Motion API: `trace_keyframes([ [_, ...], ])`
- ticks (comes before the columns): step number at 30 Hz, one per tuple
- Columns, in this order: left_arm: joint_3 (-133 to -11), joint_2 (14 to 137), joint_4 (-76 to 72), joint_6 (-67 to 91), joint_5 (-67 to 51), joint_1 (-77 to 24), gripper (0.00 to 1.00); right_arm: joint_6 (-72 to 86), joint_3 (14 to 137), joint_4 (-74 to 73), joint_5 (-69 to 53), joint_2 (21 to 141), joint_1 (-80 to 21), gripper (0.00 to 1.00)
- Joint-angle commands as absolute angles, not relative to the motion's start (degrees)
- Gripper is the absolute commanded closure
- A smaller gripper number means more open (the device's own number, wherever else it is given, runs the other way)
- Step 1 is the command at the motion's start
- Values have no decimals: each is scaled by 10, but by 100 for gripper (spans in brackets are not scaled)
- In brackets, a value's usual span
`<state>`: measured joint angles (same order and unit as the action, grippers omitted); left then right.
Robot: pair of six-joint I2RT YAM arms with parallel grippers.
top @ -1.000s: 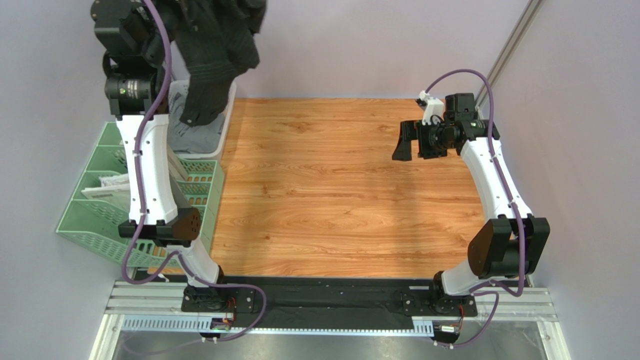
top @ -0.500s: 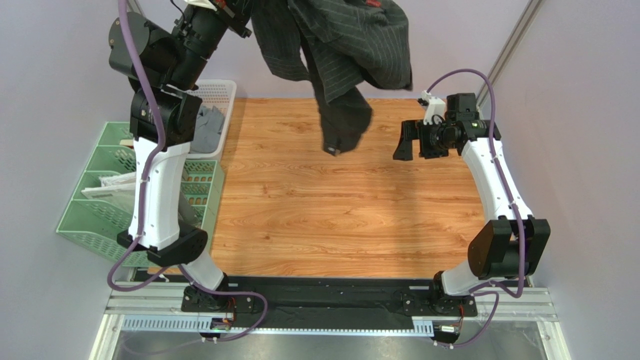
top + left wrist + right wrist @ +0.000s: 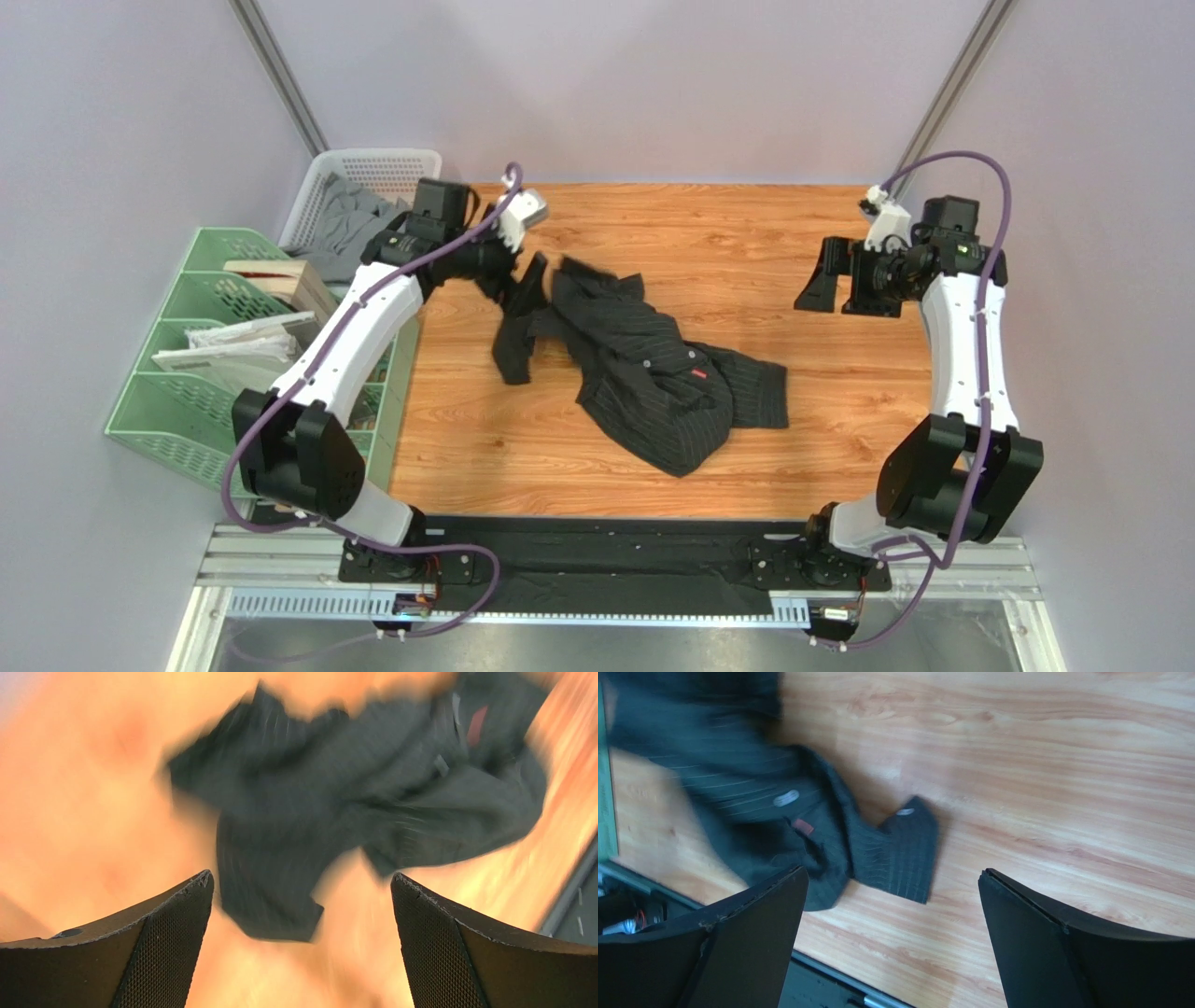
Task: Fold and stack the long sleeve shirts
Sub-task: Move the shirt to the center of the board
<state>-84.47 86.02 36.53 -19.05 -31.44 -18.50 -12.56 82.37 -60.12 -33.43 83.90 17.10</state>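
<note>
Looks like the opening of the fold, with spreading not yet done. Finds the long sleeve shirt (image 3: pixel 652 371) in a rumpled heap on the surface (image 3: pixel 786 476), around the middle and somewhat left of it. Has one sleeve trailing toward the left edge, a striped end poking out on the right, and a small red label showing among the creases. Sees no fold made and no stack on the wood.

Shows the left hand (image 3: pixel 516 275) spread wide at the heap's far-left end, gripping nothing; cannot tell from above whether it brushes the sleeve. Gives blurred dark cloth and bare wood beyond its fingers in the wrist view. Shows the right hand (image 3: pixel 828 280) equally wide and empty, hovering near the far right of the surface, well apart from the fabric.

Calls next, most likely, for flattening. Means taking two matching points, shoulders or hem corners, one per hand, and drawing them apart until the body lies flat with both sleeves free. Expect soft cloth to bunch and drag, and a tucked-under sleeve to need a separate tug.

Offers warm wood-grain planking under pale lilac walls, with slanted metal posts (image 3: pixel 274 77) behind. Holds a white basket (image 3: pixel 368 171) with grey cloth at the far left corner, a green rack (image 3: pixel 183 406) beside the left edge, and a metal rail (image 3: pixel 617 567) carrying both arm bases along the near side.
</note>
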Motion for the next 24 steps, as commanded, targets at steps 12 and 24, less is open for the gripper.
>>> trace_keyframes([
  [12,-717,984,430,-263,-251,-111,1,-167,764,-556,-306,907,-115,14],
  [24,-673,966,370,-338,-259,-221,1,-135,746,-488,-236,1008,-166,46],
])
